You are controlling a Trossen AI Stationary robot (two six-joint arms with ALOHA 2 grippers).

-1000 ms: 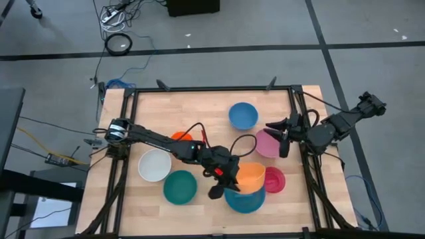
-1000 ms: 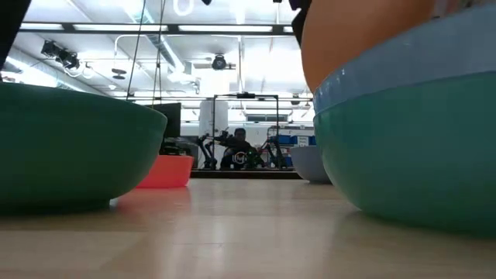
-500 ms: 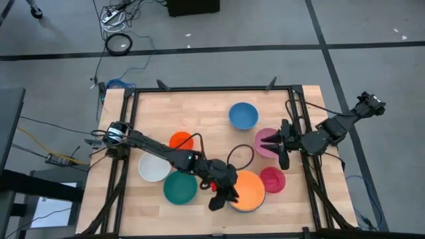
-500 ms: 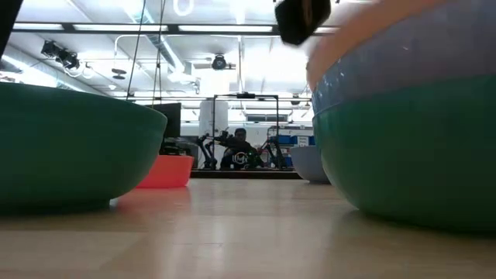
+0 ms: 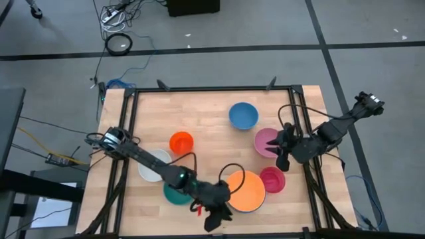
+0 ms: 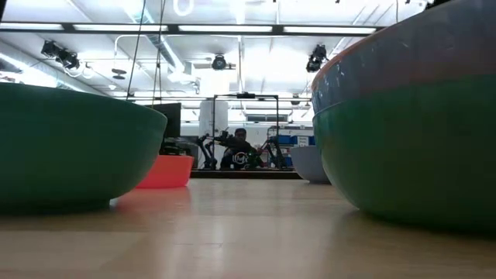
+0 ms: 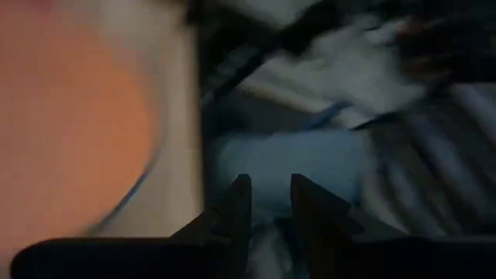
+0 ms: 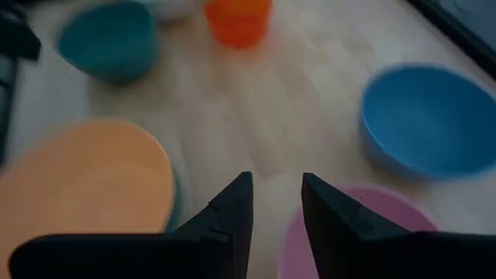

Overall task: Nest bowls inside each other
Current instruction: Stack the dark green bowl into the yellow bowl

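The yellow-orange bowl lies level, nested in the stack of bowls near the table's near edge; a blue band and a green bowl show under its rim. My left gripper hovers open just left of the stack, by the near edge, holding nothing. My right gripper is open above the pink bowl, at its right rim, apart from it. Resting on their bases are the teal bowl, white bowl, small orange-red bowl, blue bowl and small red bowl.
The left arm reaches across the white and teal bowls and hides part of each. Dark frame rails run along the table's left and right sides. Bare wood lies toward the far left of the table.
My left gripper has let go of the yellow-orange bowl, which was tilted over the stack and now lies level in it. That gripper has swung away toward the table's near edge, rolling as it went. My right gripper has sunk a little over the pink bowl and tipped downward.
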